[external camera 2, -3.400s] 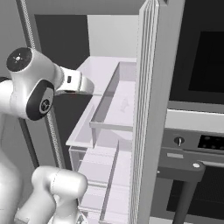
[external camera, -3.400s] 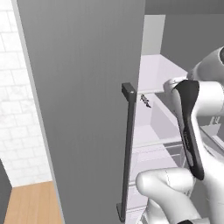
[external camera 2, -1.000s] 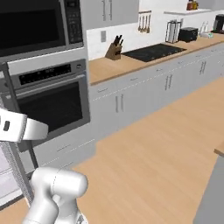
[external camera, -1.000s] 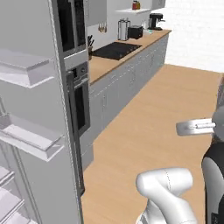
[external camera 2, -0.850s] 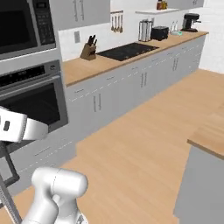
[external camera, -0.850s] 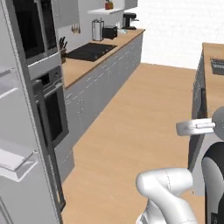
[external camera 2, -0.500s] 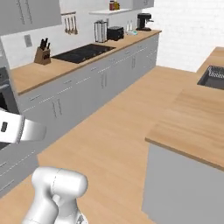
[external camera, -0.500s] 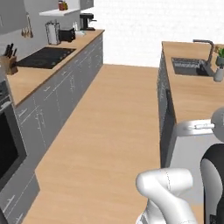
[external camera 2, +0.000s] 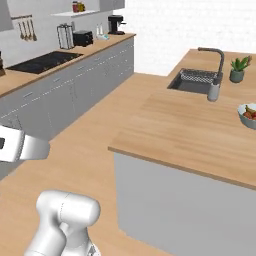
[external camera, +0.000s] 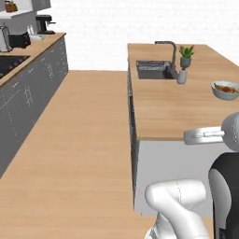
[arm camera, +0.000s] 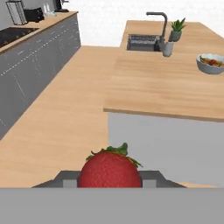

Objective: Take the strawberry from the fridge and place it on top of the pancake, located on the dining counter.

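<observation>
In the hand view we see the small red strawberry with green leaves [arm camera: 110, 169] clamped in the claw [arm camera: 110, 177], low at the centre. The large island bench with light wood top [arm camera: 166, 83] lies ahead and a little to the right of it. We judge the carry must go forward to that bench; the pancake we cannot see yet.

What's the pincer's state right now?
Pincer: closed on the strawberry, which sits between its fingertips in the hand view.
</observation>
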You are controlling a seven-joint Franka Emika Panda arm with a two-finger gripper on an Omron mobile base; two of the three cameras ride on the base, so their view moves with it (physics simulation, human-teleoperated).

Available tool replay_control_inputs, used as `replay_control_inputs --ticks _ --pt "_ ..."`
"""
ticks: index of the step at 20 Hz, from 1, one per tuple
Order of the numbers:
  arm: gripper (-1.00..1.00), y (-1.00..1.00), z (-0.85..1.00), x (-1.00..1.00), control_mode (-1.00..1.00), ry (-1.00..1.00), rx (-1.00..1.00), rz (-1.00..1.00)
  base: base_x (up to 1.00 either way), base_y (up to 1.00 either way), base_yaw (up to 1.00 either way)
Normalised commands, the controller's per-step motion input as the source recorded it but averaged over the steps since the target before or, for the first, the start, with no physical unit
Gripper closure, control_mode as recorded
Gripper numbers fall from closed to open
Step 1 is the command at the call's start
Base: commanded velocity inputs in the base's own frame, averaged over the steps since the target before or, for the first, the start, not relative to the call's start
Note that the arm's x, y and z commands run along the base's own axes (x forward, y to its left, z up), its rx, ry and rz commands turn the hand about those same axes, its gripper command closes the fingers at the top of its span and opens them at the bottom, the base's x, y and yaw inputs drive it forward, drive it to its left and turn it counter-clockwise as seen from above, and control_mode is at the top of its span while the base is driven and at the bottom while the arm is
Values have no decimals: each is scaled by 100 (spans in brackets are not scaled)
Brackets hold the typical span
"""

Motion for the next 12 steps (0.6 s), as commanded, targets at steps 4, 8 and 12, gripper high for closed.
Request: replay_control_inputs --ticks 4,8,12 --pt "100 0 0 0 100 0 0 0 0 -100 -28" --pt "100 0 0 0 100 0 0 0 0 -100 -20" --pt "100 0 0 0 100 0 0 0 0 -100 -13"
